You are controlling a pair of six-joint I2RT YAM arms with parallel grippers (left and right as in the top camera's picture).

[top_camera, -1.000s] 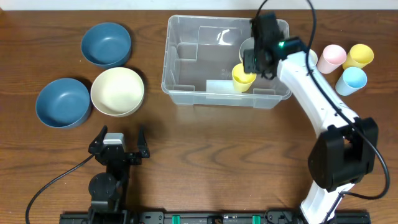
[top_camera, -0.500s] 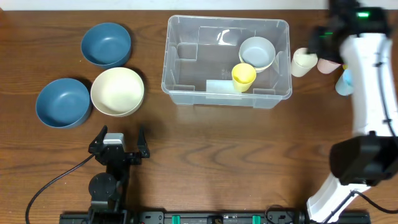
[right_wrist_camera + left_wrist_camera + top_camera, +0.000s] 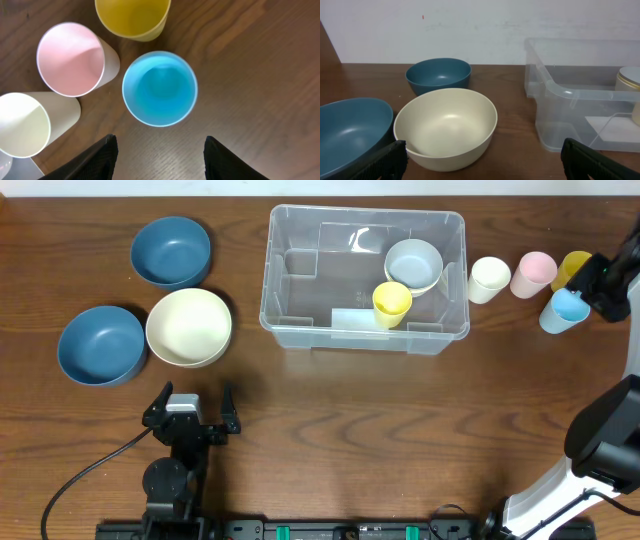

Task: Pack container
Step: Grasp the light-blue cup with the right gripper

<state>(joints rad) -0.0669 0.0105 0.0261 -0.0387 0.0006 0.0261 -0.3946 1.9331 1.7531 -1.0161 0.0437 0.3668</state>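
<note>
At the table's right edge, the right gripper (image 3: 159,150) gapes empty above the blue cup (image 3: 160,89), with the pink cup (image 3: 70,59) crowding just beside. The left gripper (image 3: 192,410) sits wide open near the front edge. The clear container (image 3: 310,300) stands mid-back, its left half free.

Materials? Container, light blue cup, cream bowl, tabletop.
Container: clear glossy plastic, apparently; see-through walls. Light blue cup: likely matte plastic, thin even rim. Cream bowl: plastic or melamine, probably; soft sheen. Tabletop: wood or wood-look laminate, grain visible.
</note>
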